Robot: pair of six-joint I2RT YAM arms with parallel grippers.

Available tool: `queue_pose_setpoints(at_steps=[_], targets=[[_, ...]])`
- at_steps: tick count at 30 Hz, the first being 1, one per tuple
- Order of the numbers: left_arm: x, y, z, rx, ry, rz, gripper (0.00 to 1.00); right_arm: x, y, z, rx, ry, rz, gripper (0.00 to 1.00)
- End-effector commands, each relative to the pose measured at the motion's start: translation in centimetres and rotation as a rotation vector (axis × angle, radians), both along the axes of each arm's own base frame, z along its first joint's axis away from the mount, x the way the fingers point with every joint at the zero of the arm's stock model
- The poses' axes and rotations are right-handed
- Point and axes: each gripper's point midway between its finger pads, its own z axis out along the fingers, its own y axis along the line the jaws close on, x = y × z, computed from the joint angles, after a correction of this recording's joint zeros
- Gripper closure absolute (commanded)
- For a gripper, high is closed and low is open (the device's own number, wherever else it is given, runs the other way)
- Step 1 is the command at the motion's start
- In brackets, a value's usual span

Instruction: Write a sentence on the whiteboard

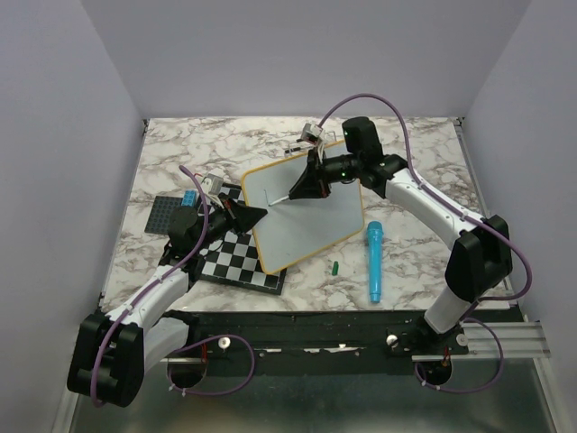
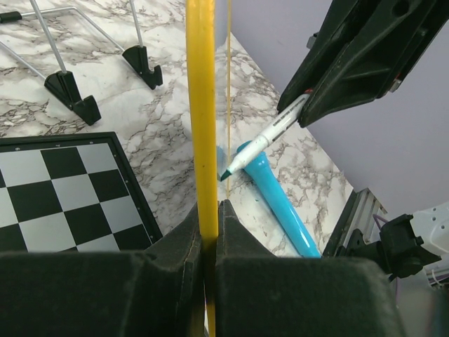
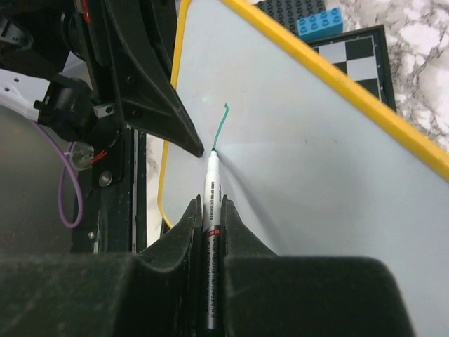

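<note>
The marble table fills the middle of the top view; at its centre the whiteboard stands tilted, its lower left corner over the checkered board at centre left.

The left gripper meets the whiteboard's left edge; in the left wrist view its jaws are almost closed, pinching the yellow frame between them, so it steadies the board.

The right gripper comes in from the upper right of the top view; its jaws are nearly closed on the barrel of a white marker, whose tip touches the white surface near the board's upper left area.

Just above that tip in the right wrist view runs one short green stroke; no whole letter is readable, and the rest of the visible surface is blank.

A small green cap lies on the table below the board, lower centre of the top view.

By my judgement the sentence is barely begun: board held, marker uncapped and on the surface, one stroke made; nearly all the lettering is left to write.
</note>
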Motion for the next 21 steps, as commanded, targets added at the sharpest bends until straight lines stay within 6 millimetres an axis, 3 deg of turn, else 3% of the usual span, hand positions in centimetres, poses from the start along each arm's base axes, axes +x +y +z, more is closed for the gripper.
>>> queue_pose_setpoints(at_steps=[1, 5, 15, 21], targets=[[-0.5, -0.5, 2.1, 0.013, -0.116, -0.049, 1.00, -0.7, -0.7, -1.1, -0.020, -0.001, 0.007, 0.99], [-0.5, -0.6, 2.1, 0.013, -0.117, -0.052, 1.00, -0.9, -0.7, -1.0, -0.016, 0.000, 0.014, 0.99], [-0.6, -0.6, 2.1, 0.011, -0.118, -0.052, 1.00, -0.5, -0.3, 2.4, 0.039, -0.044, 0.020, 0.99], [-0.6, -0.6, 2.1, 0.012, -0.119, -0.053, 1.00, 0.1, 0.0, 2.5, 0.043, -0.042, 0.007, 0.99]])
